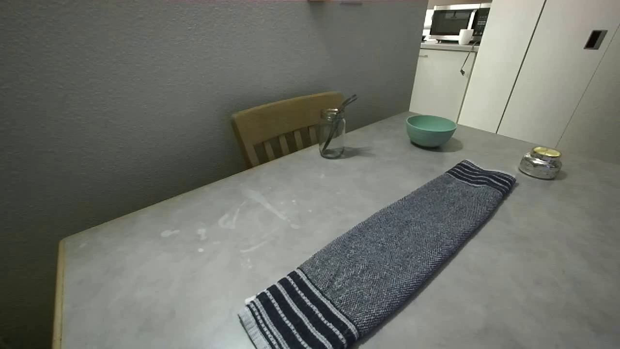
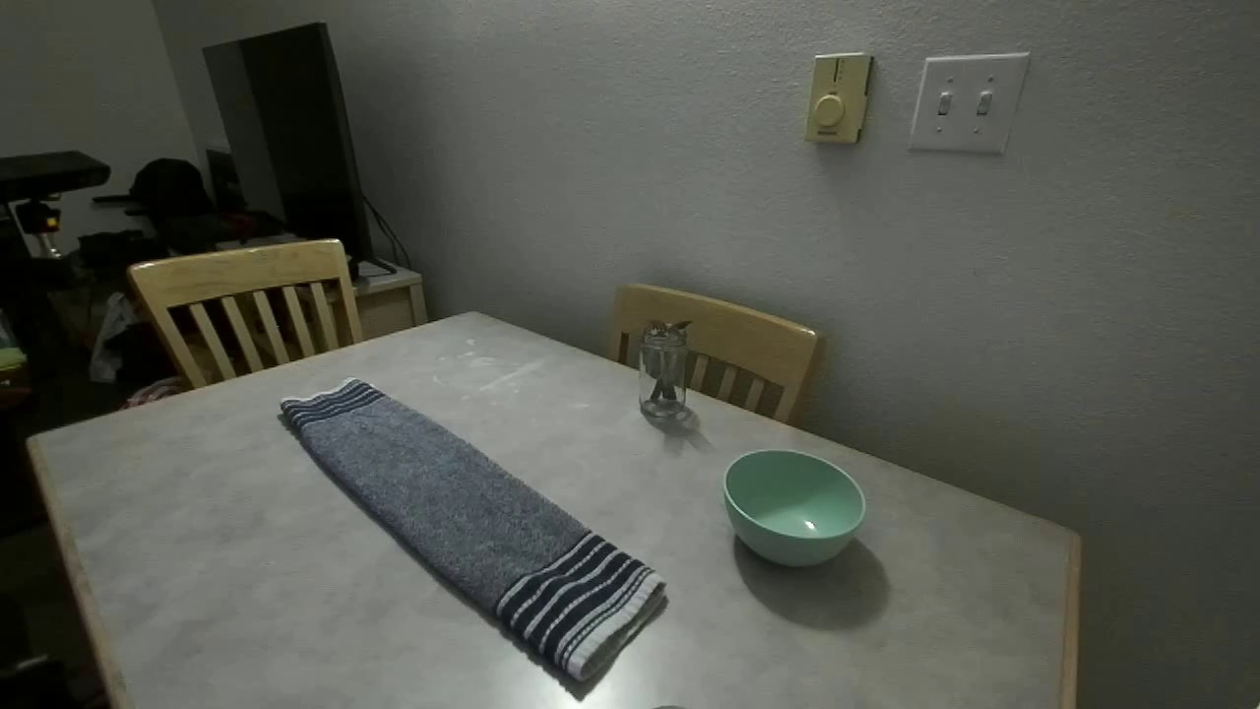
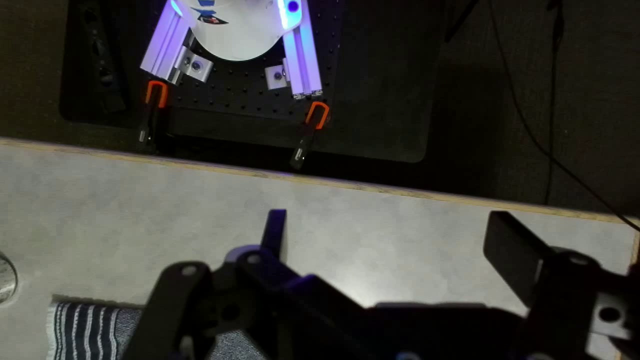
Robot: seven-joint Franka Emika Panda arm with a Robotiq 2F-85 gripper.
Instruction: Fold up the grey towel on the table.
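Hand (image 3: 387,232) is held wide above table (image 1: 145,281) | grey towel (image 1: 402,242) is laid flat on table, clear of hand | in wrist view, towel is seen at lower left, partly hidden behind hand

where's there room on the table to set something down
Bare: scuffed table bordered by towel, wall and glass jar; also the strip between towel and orange clamps. Crowded: the towel's end near the silver jar and bowl.

Grey towel (image 1: 402,242) — long, flat, stripe-ended, lying on pale grey table (image 1: 145,276)
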